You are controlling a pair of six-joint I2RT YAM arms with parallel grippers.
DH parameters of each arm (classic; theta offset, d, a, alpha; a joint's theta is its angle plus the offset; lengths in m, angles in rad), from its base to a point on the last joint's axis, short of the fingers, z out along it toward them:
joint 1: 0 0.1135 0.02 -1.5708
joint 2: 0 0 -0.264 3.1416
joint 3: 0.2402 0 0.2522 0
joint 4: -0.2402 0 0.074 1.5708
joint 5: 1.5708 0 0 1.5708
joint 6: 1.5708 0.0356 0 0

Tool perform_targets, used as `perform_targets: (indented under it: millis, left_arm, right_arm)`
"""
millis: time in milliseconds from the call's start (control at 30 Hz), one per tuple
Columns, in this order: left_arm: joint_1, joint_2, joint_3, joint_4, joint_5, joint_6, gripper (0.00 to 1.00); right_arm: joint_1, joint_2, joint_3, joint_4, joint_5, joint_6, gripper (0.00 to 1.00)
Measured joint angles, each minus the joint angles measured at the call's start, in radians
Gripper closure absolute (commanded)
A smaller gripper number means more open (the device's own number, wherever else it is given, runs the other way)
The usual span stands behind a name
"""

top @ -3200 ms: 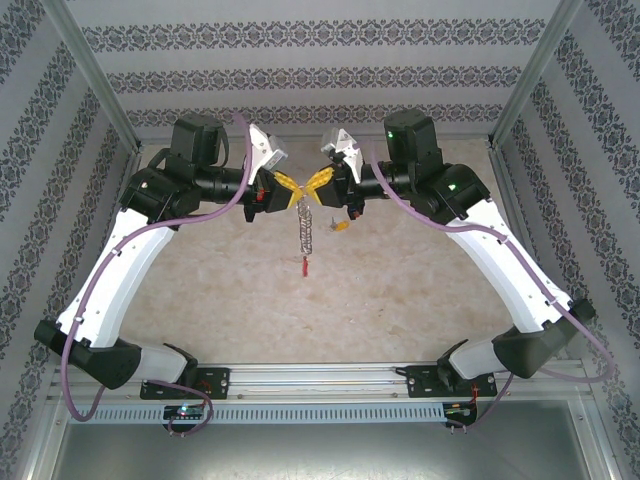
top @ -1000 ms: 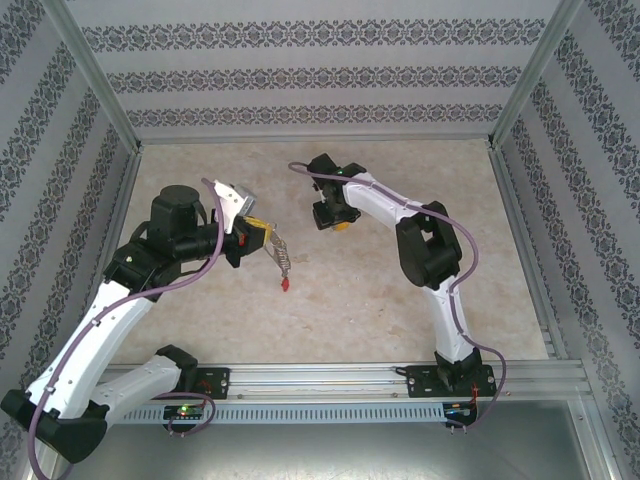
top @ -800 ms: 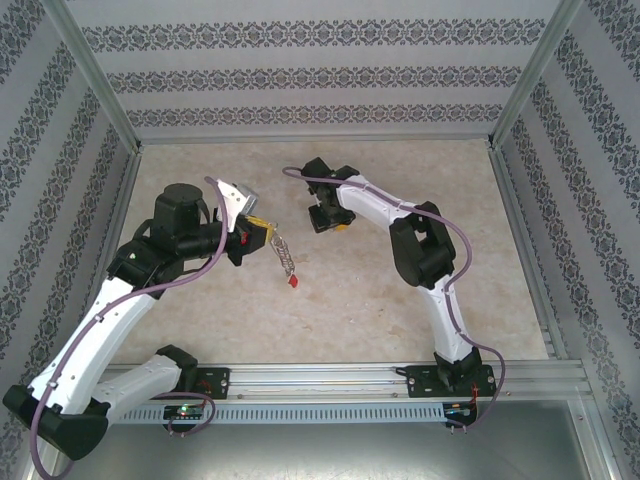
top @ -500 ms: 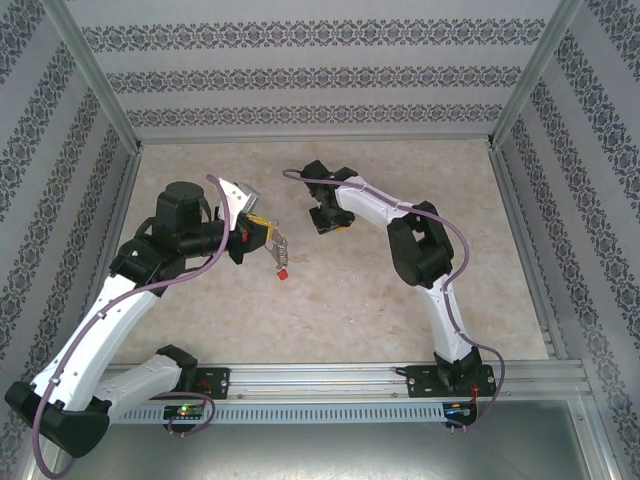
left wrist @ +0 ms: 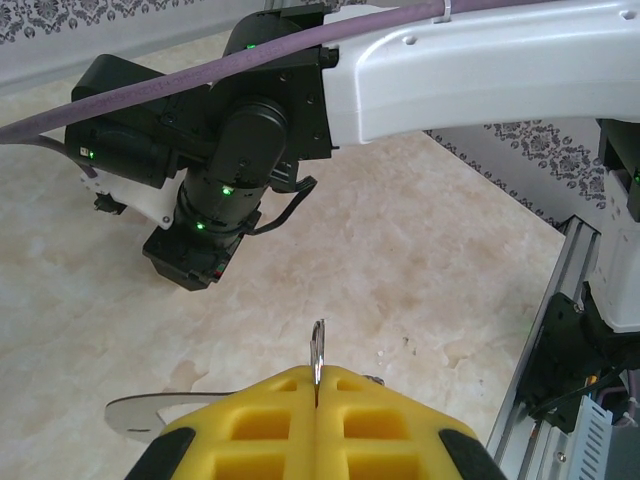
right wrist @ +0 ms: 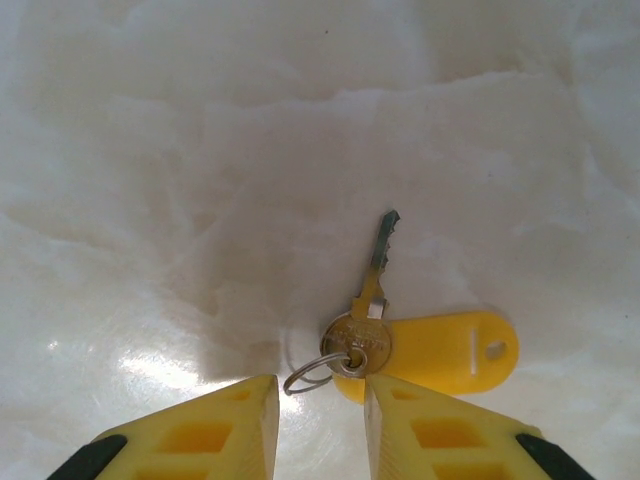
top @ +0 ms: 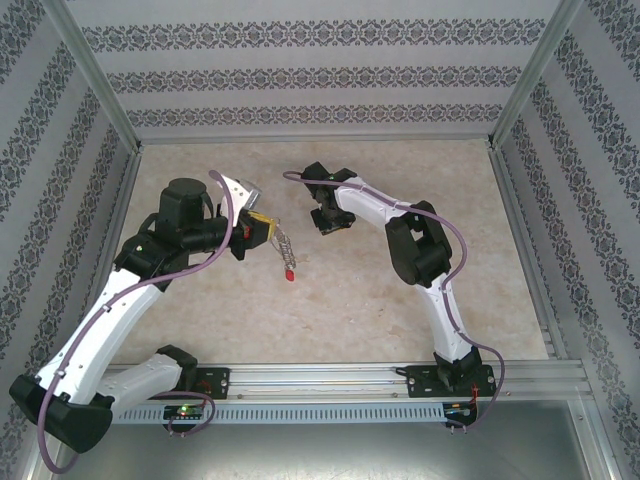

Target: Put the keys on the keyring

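My left gripper [top: 266, 229] hovers above the table, shut on the keyring [top: 281, 241]. The keyring's chain hangs down to a small red tag [top: 288, 272]. In the left wrist view only the loop's thin metal edge [left wrist: 317, 352] sticks out between the closed yellow fingers [left wrist: 260, 425]. My right gripper [top: 330, 224] points straight down at the table right of centre. In its wrist view the keys [right wrist: 372, 292] lie flat: a small key with a yellow tag [right wrist: 445, 350] and a thin split ring [right wrist: 308, 372]. The right gripper [right wrist: 320, 392] is open, with the split ring and key head in the gap.
The right arm [left wrist: 470, 60] arches over the beige marbled table [top: 400, 300] in the left wrist view. Patterned walls and metal posts [top: 100, 90] enclose three sides. A metal rail [top: 320, 378] carrying the arm bases runs along the near edge.
The right gripper has sunk onto the spot where the keys lie, covering the yellow tag in the top view. The left gripper has drifted slightly down and left, and its chain and red tag swing.
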Motion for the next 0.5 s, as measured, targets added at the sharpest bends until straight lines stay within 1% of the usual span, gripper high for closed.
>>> perform_targets:
  millis: [67, 133, 367, 500]
  left_arm:
    - [0.002, 0.003, 0.0, 0.003, 0.003, 0.0, 1.0]
    - [0.005, 0.006, 0.0, 0.006, 0.006, 0.0, 1.0]
    - [0.006, 0.018, 0.0, 0.01, 0.01, 0.0, 1.0]
    - [0.006, 0.024, 0.0, 0.01, 0.01, 0.0, 1.0]
  right_arm:
    - [0.0, 0.002, 0.0, 0.0, 0.0, 0.0, 0.72]
    - [0.0, 0.003, 0.0, 0.0, 0.001, -0.002, 0.76]
    - [-0.007, 0.003, 0.011, -0.001, 0.005, -0.005, 0.84]
    - [-0.013, 0.003, 0.011, -0.001, 0.01, -0.004, 0.88]
